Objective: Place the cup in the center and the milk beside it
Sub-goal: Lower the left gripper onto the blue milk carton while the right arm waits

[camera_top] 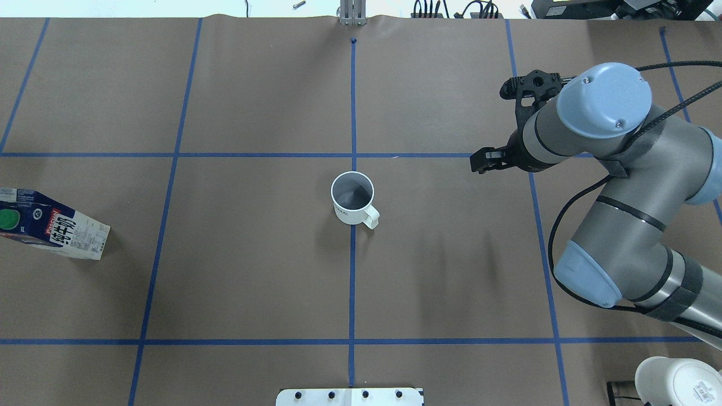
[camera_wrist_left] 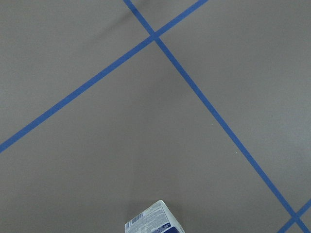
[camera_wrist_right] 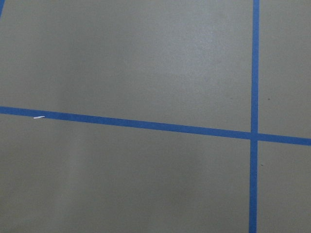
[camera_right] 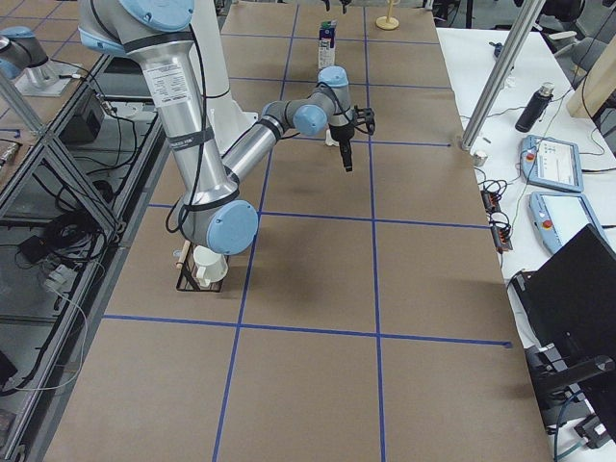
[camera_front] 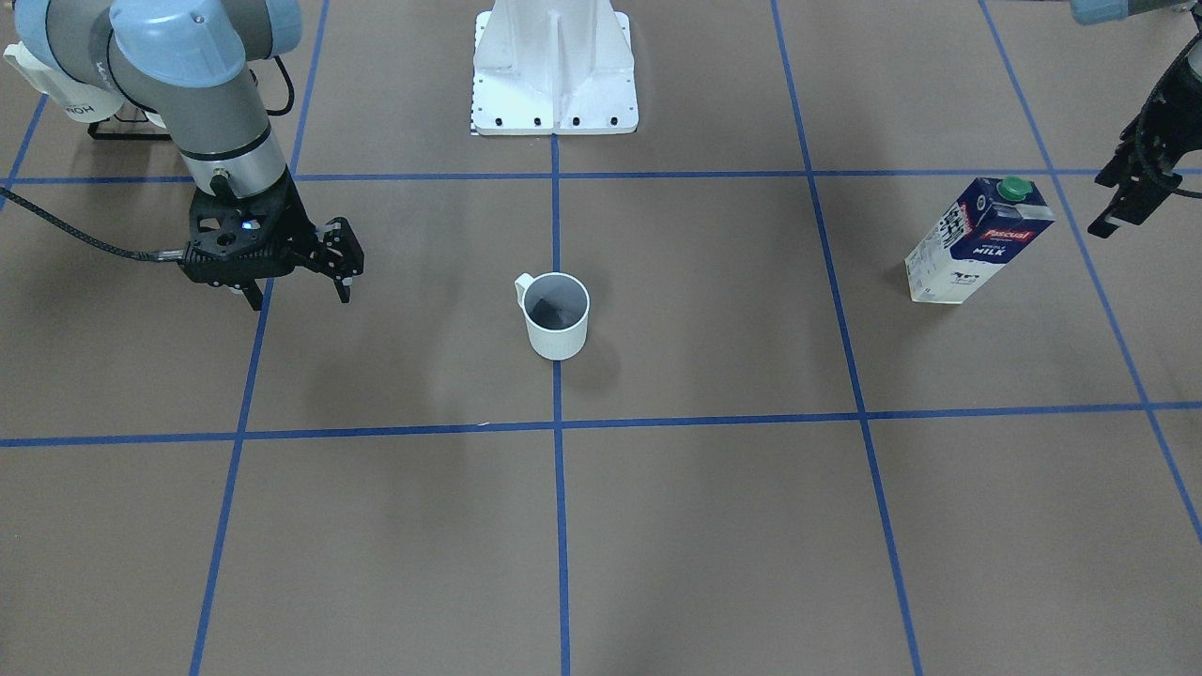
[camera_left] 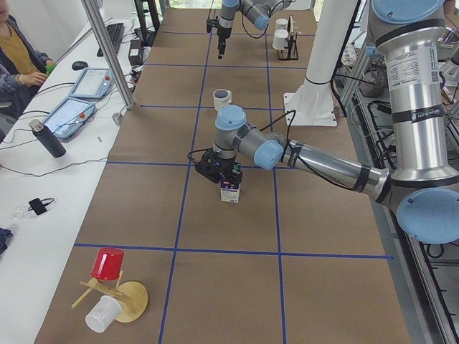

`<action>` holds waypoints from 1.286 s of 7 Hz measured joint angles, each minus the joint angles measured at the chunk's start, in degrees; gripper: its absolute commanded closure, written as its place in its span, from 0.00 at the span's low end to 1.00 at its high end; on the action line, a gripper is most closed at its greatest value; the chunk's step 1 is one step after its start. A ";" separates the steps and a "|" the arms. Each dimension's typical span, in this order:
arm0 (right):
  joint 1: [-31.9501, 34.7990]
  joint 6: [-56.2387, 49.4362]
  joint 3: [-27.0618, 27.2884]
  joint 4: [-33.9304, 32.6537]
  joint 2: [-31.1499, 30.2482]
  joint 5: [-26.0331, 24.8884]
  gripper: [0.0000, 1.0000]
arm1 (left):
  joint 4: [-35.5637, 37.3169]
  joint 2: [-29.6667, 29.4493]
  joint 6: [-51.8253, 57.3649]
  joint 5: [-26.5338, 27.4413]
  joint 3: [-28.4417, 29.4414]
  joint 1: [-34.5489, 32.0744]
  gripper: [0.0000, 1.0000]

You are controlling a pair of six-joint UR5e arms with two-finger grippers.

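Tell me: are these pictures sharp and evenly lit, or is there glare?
Front-facing view: sharp, evenly lit, only faint soft shadows by the small pale grey-white mug and the tall blue-and-white milk carton. Overhead view: the strip beyond the brown paper table is washed out white. Right wrist view: paper looks paler, greenish.

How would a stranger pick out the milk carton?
On the brown table with blue tape lines, find the mug on the middle line. The carton stands far toward the robot's left end: taller, dark blue over white, green cap.
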 measured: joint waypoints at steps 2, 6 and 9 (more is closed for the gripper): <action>-0.08 -0.14 -0.08 -0.04 -0.45 0.55 0.00 | 0.04 -0.08 -5.28 1.87 0.02 3.22 0.03; -0.08 -0.16 0.41 0.01 -1.23 0.85 0.00 | 0.05 0.22 -10.24 2.36 -0.46 6.80 0.03; -0.08 -0.14 0.57 0.02 -1.19 0.81 0.00 | 0.05 0.30 -12.13 2.37 -0.73 8.43 0.20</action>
